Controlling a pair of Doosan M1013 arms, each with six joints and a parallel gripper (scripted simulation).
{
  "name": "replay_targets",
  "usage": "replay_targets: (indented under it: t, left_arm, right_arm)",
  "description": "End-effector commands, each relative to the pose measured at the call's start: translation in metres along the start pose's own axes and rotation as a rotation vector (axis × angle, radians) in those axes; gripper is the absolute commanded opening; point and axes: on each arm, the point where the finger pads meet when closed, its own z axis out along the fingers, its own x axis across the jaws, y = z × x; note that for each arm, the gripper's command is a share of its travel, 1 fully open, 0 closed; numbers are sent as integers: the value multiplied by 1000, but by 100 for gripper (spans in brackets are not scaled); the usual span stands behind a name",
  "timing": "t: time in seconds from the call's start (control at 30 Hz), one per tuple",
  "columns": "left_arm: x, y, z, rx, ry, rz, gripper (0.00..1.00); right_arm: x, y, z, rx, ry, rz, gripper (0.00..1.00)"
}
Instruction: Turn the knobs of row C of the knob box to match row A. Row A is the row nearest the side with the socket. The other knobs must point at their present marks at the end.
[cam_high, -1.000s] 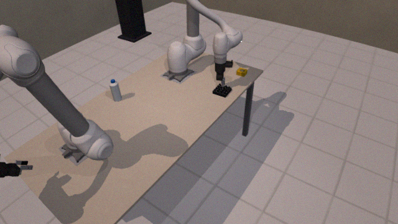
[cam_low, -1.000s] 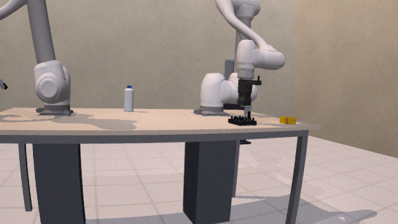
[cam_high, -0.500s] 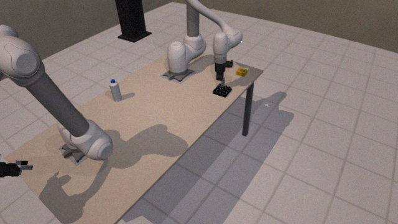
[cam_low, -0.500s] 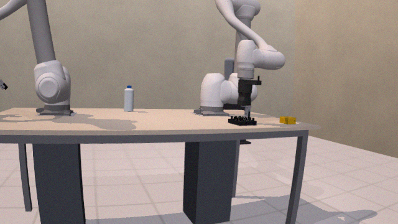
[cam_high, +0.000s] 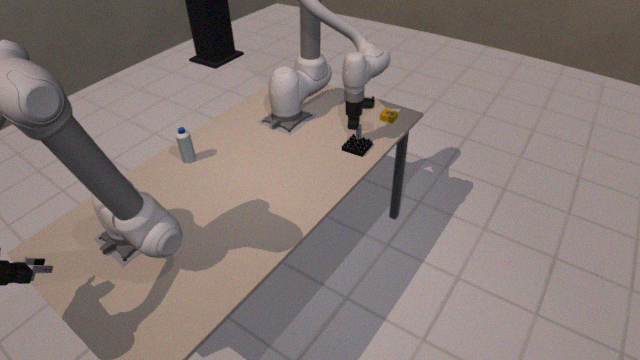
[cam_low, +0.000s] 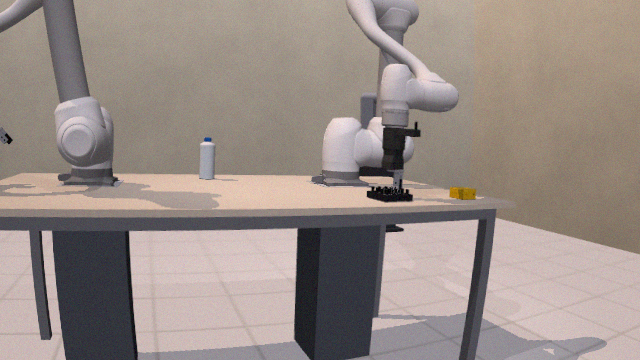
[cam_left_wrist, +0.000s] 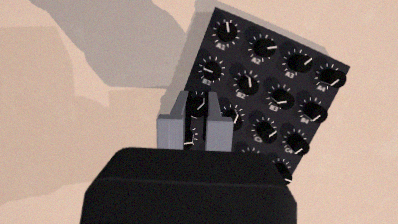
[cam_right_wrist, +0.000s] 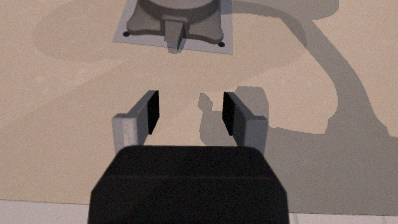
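The black knob box lies on the table, turned at an angle in the left wrist view. Row A is its upper row there: knob A1 points nearly up the picture, knob A2 right, knob A3 up right. In row C, knob C2, knob C3 and knob C4 are visible. My left gripper is shut on knob C1, whose label is hidden. My right gripper is open and empty, far from the box.
A yellow block lies near the table's end, beside the box. A white bottle with a blue cap stands toward the back of the table, between the arm bases. The box sits close to the table's front edge.
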Motion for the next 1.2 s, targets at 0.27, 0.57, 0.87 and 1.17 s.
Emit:
replay_targets:
  t: [0.27,0.57,0.87,1.17]
  left_arm:
    - [0,-1,-1,1,0,-129,30]
    - [0,-1,-1,1,0,-282,30]
    - [0,-1,-1,1,0,-519,30]
    - [0,-1,-1,1,1,-696,30]
  right_arm:
    - [0,0,0,-1,0,0,100]
    - [0,0,0,-1,0,0,100]
    - [0,0,0,-1,0,0,100]
    - [0,0,0,-1,0,0,100]
